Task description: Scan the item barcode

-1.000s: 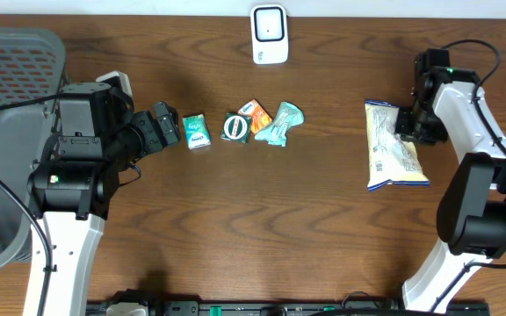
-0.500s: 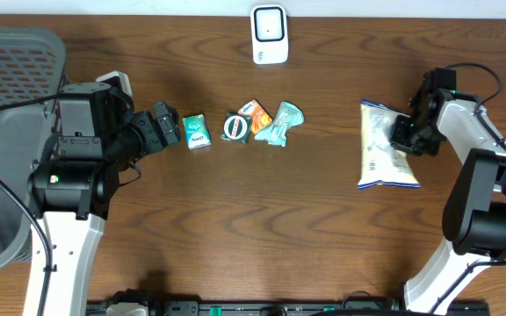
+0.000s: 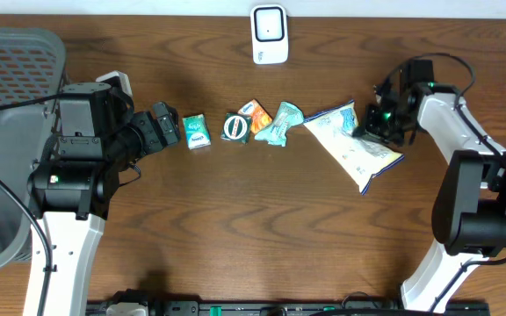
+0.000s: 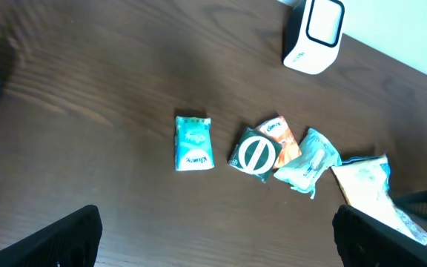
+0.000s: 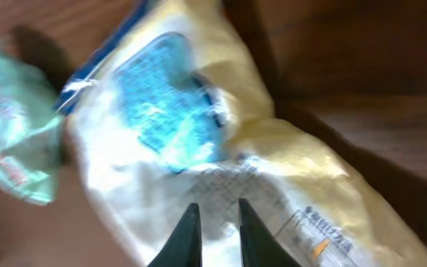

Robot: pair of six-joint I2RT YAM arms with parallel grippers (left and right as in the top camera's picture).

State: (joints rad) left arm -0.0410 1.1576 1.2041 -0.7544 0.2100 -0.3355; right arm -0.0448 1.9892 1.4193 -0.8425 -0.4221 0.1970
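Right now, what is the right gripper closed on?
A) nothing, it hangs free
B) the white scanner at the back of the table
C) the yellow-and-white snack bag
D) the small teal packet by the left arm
C: the right gripper sits on the edge of the snack bag, and in the wrist view its fingers stand close together with the bag's film between them.

tabletop: dark brown wood, strong wavy grain, fills nearly the whole overhead view
far edge: narrow pale strip beyond the tabletop, wall or floor unclear; also seen top right in the left wrist view
left side: grey mesh basket, partly cut off
light: even, soft, faint shadows
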